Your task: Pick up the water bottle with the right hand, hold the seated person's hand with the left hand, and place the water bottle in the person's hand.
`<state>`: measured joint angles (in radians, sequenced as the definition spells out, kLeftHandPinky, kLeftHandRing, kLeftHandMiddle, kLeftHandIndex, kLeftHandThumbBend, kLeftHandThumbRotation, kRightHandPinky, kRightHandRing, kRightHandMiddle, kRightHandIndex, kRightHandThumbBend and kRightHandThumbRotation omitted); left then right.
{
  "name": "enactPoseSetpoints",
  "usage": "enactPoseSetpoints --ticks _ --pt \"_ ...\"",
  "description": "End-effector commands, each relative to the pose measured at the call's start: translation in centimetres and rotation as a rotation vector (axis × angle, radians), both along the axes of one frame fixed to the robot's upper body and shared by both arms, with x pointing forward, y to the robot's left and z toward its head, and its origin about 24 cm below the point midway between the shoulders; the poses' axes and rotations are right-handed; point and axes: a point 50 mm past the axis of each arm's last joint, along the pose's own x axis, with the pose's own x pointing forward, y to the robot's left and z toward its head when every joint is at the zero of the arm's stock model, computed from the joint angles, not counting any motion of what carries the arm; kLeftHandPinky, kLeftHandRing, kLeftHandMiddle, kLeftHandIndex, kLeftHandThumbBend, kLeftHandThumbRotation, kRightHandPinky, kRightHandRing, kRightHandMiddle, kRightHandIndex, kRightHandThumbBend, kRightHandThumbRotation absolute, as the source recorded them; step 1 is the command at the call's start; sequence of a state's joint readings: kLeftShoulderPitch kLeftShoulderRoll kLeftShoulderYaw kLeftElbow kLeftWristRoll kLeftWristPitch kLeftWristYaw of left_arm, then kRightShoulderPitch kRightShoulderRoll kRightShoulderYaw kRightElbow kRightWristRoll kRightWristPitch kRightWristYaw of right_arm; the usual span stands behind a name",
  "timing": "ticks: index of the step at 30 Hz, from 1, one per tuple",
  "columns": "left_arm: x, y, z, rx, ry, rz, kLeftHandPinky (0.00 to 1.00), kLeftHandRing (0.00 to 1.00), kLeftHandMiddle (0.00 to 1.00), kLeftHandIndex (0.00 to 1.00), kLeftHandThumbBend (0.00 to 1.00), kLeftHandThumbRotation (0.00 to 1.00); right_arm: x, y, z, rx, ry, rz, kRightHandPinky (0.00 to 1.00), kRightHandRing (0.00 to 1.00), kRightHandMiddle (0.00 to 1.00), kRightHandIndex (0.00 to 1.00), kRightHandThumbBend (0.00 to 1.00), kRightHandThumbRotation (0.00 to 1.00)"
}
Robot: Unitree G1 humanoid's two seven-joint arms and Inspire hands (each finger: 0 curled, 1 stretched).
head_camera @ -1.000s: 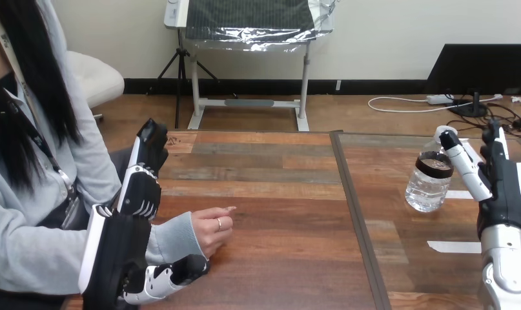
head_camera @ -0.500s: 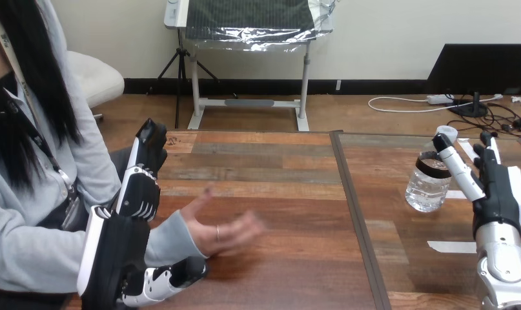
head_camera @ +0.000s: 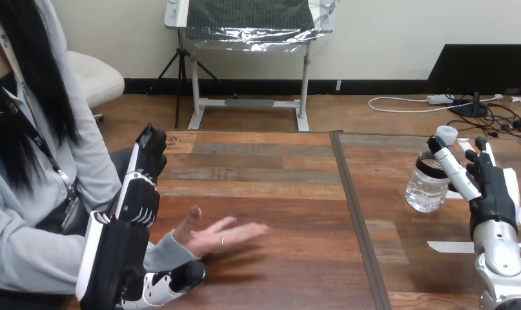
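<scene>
A clear water bottle [head_camera: 427,187] with a dark band and a white cap stands upright on the right part of the table. My right hand [head_camera: 492,194] is just right of it, open, with one straight finger lying along the bottle's side near its neck. The person's hand [head_camera: 219,236] rests on the table at the left, palm sideways with fingers spread. My left hand [head_camera: 138,197] stands open beside the person's sleeve. Its fingers point away from me, and its thumb [head_camera: 173,279] is on my side of the person's wrist, without curling round it.
A dark seam [head_camera: 357,213] splits the wooden table into a left and a right part. White tape strips [head_camera: 452,246] lie on the right part near my right arm. The person sits at the table's left side.
The person's hand has turned from a loose fist to an open palm facing sideways. My right hand has moved left and closer to the bottle. My left hand has hardly moved.
</scene>
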<state>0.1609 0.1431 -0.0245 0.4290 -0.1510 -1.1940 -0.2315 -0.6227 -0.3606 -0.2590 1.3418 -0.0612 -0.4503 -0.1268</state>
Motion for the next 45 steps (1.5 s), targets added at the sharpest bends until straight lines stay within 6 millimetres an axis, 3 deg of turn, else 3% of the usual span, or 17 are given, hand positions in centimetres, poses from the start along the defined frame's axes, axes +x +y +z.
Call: enactPoseSetpoints --ticks 1,27,45 --pt "0.72 -0.06 1.58 0.002 -0.083 -0.016 1.0 1.0 1.0 1.0 1.0 0.66 2.62 0.18 3.51 -0.028 -0.083 0.024 0.81 0.97 0.95 1.0 1.0 0.67" --pt "0.31 -0.01 1.98 -0.02 -0.074 -0.028 1.0 1.0 1.0 1.0 1.0 0.64 3.13 0.64 3.4 -0.023 -0.011 0.059 0.88 0.97 0.96 1.0 1.0 0.56" --pt "-0.05 0.19 2.12 -0.014 -0.075 -0.032 1.0 1.0 1.0 1.0 1.0 0.64 3.48 1.03 3.54 -0.085 0.025 0.075 0.86 0.94 0.95 1.0 1.0 0.55"
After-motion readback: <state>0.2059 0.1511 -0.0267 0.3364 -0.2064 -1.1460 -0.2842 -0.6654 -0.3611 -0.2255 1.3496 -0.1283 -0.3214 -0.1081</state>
